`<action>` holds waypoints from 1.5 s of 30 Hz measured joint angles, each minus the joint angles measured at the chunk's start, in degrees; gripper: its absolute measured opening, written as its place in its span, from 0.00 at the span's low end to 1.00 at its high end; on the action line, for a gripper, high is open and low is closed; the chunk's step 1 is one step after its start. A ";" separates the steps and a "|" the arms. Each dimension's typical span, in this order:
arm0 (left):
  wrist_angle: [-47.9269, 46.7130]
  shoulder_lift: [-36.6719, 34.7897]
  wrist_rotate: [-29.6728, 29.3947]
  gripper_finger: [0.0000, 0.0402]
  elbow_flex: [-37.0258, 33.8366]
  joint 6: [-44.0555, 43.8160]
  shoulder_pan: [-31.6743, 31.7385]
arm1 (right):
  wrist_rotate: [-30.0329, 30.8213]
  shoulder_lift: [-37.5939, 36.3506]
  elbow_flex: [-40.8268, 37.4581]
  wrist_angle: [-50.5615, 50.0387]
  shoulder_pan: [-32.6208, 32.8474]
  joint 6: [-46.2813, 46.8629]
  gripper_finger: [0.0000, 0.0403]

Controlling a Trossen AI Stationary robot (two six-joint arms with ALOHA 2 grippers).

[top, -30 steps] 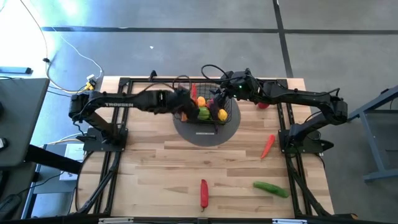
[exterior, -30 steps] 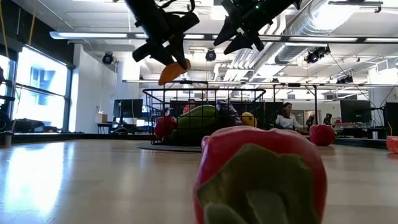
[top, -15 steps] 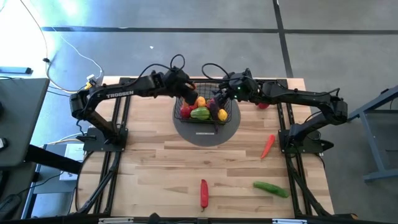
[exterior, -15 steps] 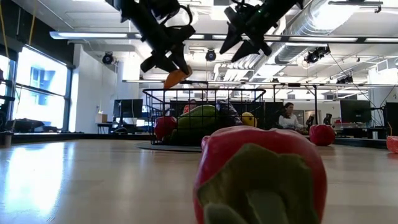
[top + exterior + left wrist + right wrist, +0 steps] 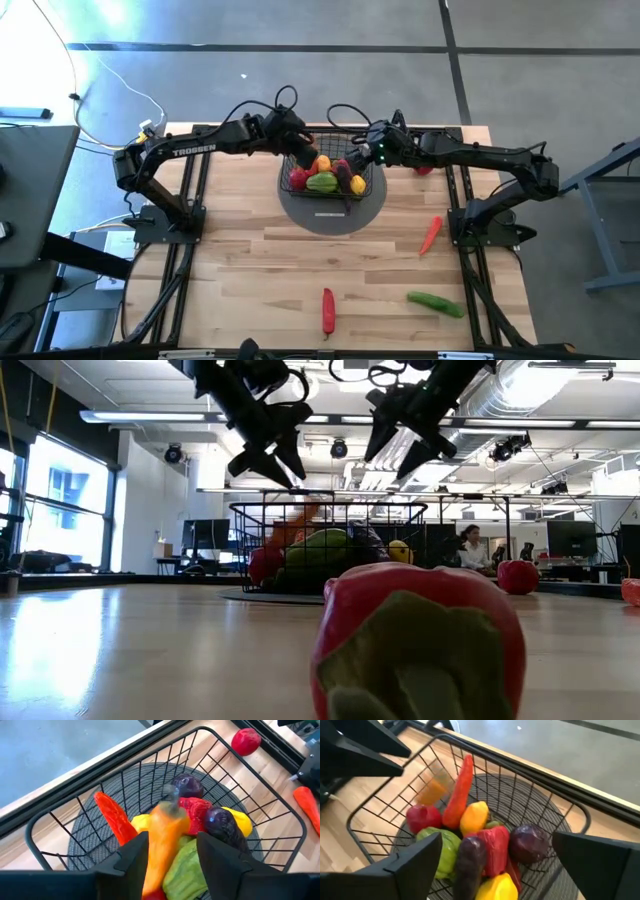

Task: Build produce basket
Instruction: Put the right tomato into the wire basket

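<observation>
The black wire basket (image 5: pixel 325 178) stands on a round grey mat (image 5: pixel 330 210) at the table's far middle. It holds several toy pieces: a green pepper (image 5: pixel 322 183), a yellow lemon (image 5: pixel 358 184), purple eggplants and red ones. My left gripper (image 5: pixel 300 155) hovers open above the basket's left part (image 5: pixel 270 460). Below it an orange pepper (image 5: pixel 165 832) shows blurred, inside the basket's walls in the low view (image 5: pixel 290 525). My right gripper (image 5: pixel 366 160) hangs wide open over the basket's right part (image 5: pixel 497 840).
Loose on the table lie a red pepper (image 5: pixel 328 310) near the front edge, a green cucumber (image 5: pixel 435 303) at front right, a red chili (image 5: pixel 430 235) at right and a red tomato (image 5: pixel 424 168) under the right arm. The red pepper fills the low view's foreground (image 5: pixel 420 650).
My left gripper carried the orange pepper toward the table's far edge and over the basket, then opened and let go. The pepper has dropped from between the fingers into the basket. My right gripper stayed open above the basket, shifting slightly right.
</observation>
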 joint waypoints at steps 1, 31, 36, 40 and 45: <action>-0.02 0.01 -0.25 0.41 0.00 0.43 0.00 | 0.04 0.00 0.00 -0.35 0.00 0.25 0.91; -0.51 -1.34 3.45 0.65 0.00 8.40 0.14 | 3.73 0.02 0.02 -25.52 -11.92 15.48 0.98; -0.49 -3.20 3.38 0.65 0.00 8.40 0.86 | 1.17 0.02 0.02 -29.83 -17.02 15.48 0.98; -0.34 -4.82 3.22 0.65 0.00 8.40 1.58 | -0.21 0.02 0.02 -32.99 -21.13 15.12 0.97; -0.43 -6.13 2.76 0.65 0.00 8.40 2.40 | -0.71 0.02 0.02 -35.08 -25.50 14.57 0.97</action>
